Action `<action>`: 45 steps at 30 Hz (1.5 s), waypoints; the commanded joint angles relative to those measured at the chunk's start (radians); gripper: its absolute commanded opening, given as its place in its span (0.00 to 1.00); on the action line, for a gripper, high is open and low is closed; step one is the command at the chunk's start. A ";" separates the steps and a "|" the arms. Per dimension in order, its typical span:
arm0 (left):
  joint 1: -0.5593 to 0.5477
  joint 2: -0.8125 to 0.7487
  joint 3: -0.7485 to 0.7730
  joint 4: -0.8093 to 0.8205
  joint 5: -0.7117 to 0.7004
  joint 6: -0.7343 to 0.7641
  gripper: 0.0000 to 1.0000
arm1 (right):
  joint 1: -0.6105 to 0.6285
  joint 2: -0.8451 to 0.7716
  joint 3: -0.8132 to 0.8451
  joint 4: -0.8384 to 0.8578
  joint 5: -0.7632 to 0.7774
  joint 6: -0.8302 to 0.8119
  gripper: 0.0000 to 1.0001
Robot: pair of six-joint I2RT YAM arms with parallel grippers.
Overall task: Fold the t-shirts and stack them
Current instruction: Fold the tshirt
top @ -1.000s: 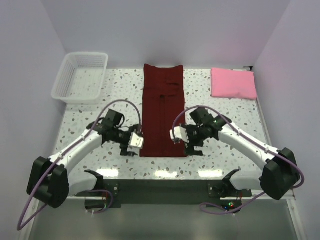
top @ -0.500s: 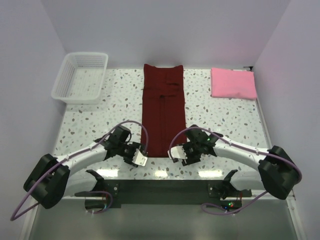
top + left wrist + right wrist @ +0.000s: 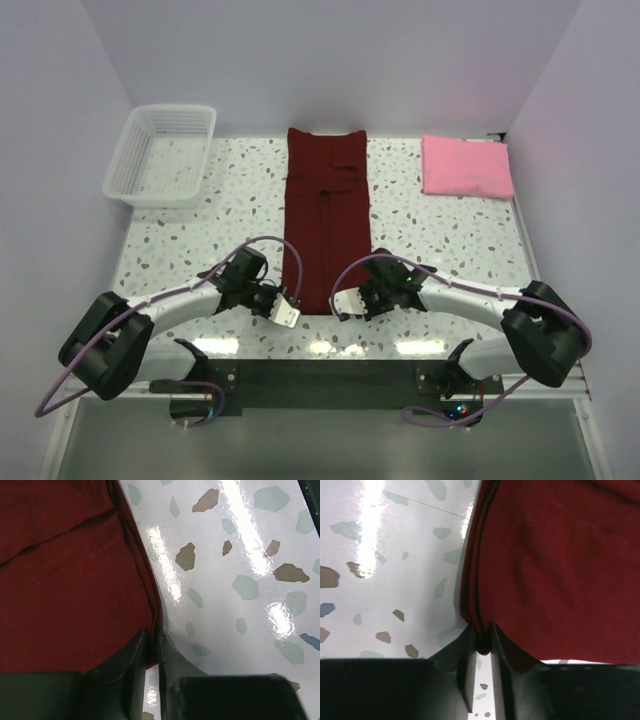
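The left tool [image 3: 151,645] and right tool [image 3: 480,641] are each closed narrowly on a near corner of the dark red cloth t-shirt [image 3: 327,220]. They catch only its edge, so layers may slip out on lifting and undo the fold. It lies as a long flat strip down the middle of the speckled desk [image 3: 200,230], with the pink folded cloth t-shirt [image 3: 466,166] at far right.

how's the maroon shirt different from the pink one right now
The maroon shirt is a long narrow strip down the middle of the table; the pink shirt is a short compact rectangle at its far right corner. The maroon shirt is dark, the pink shirt pale. The left gripper and right gripper each pinch a near corner of the maroon shirt; nothing touches the pink shirt. Both are plain cloth lying flat.
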 commanded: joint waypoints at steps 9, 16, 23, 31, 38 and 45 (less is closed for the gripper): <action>-0.100 -0.121 0.035 -0.150 -0.032 0.016 0.00 | 0.055 -0.113 -0.011 -0.084 0.007 0.035 0.00; -0.271 -0.265 0.086 -0.259 -0.044 -0.166 0.00 | 0.185 -0.279 0.032 -0.275 -0.013 0.183 0.00; -0.096 -0.226 0.253 -0.332 -0.002 -0.223 0.00 | 0.034 -0.316 0.122 -0.297 -0.010 0.097 0.00; -0.005 -0.147 0.366 -0.257 -0.043 -0.223 0.00 | -0.103 -0.192 0.268 -0.253 -0.040 0.011 0.00; 0.122 -0.037 0.468 -0.195 -0.044 -0.173 0.00 | -0.201 -0.098 0.346 -0.207 -0.070 -0.087 0.00; 0.173 0.063 0.549 -0.123 -0.046 -0.101 0.00 | -0.267 0.029 0.458 -0.151 -0.108 -0.144 0.00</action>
